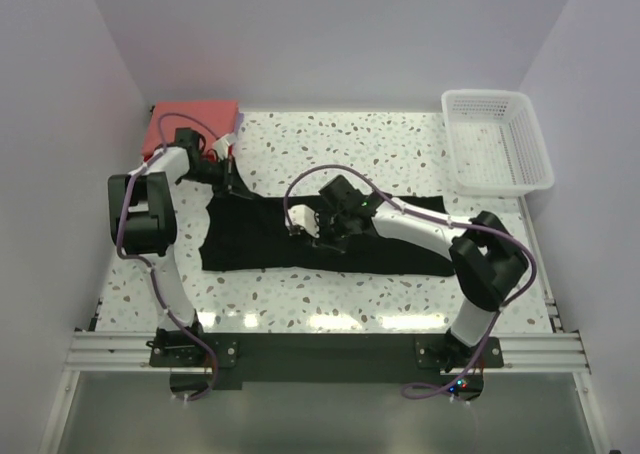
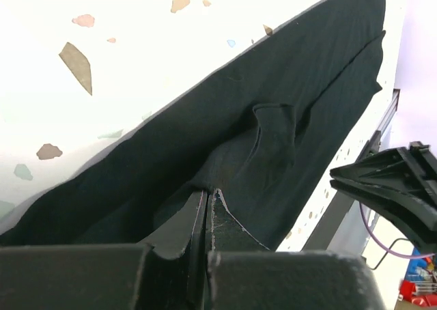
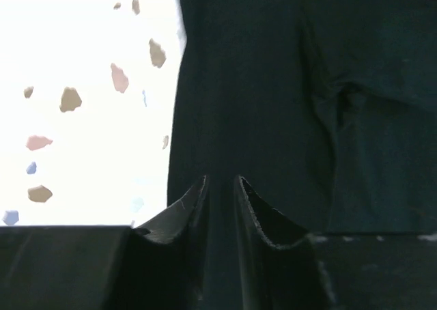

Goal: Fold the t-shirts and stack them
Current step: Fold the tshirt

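Two grippers met the black t-shirt (image 1: 250, 242): left gripper (image 2: 208, 195) pinched its far-left corner; right gripper (image 3: 220, 181), fingers slightly parted, sat over its middle.

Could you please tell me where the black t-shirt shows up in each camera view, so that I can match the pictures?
Top external: the black cloth t-shirt lies spread flat across the middle of the picture.
Left wrist: it runs diagonally from the lower left to the upper right.
Right wrist: it fills roughly the right two-thirds.
Shared landmark: the white speckled table top, which borders the shirt in all three.
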